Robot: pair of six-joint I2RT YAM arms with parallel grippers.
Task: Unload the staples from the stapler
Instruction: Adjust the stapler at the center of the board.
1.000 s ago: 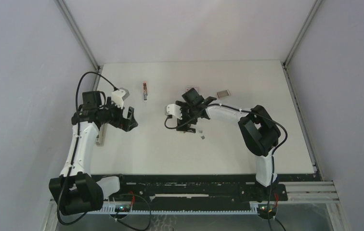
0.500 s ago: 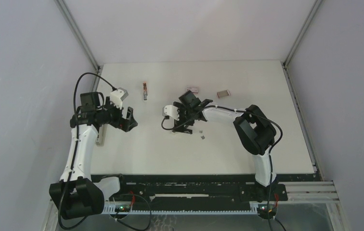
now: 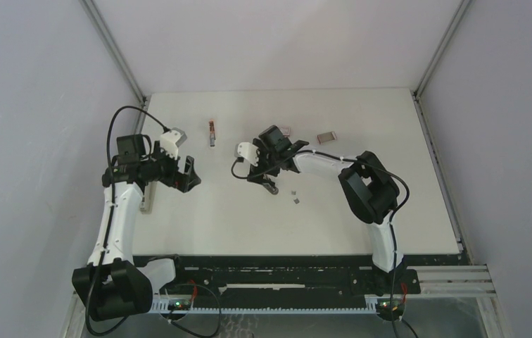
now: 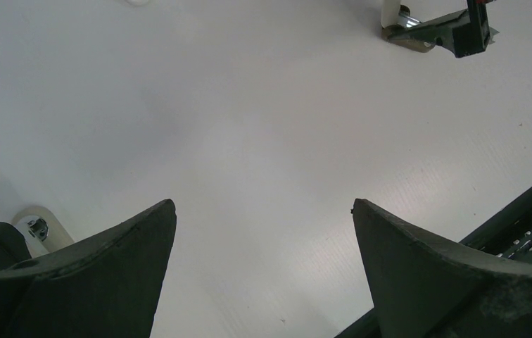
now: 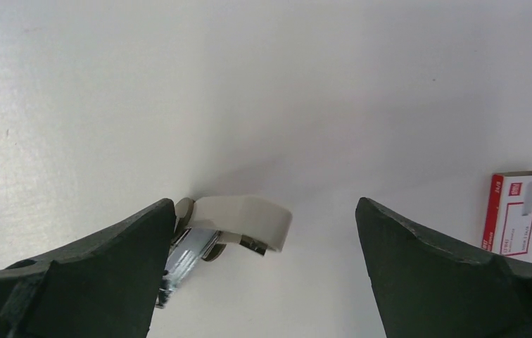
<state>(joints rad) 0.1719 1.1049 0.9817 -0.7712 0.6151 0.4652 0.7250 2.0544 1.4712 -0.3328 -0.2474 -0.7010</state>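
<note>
The white-and-black left arm (image 3: pixel 115 211) bends inward, and its black left gripper (image 4: pixel 263 211) hovers with jaws spread wide. The matching right arm (image 3: pixel 326 163) reaches leftward, and the black right gripper (image 5: pixel 264 205) is equally agape.

white table (image 3: pixel 362 218) | on it — staples (image 3: pixel 295 201) | red-and-white box (image 5: pixel 515 212)

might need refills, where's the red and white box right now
The red-and-white box lies flat at the right edge of the right wrist view; from above it sits far-centre on the table, just beyond the right arm's wrist.
</note>
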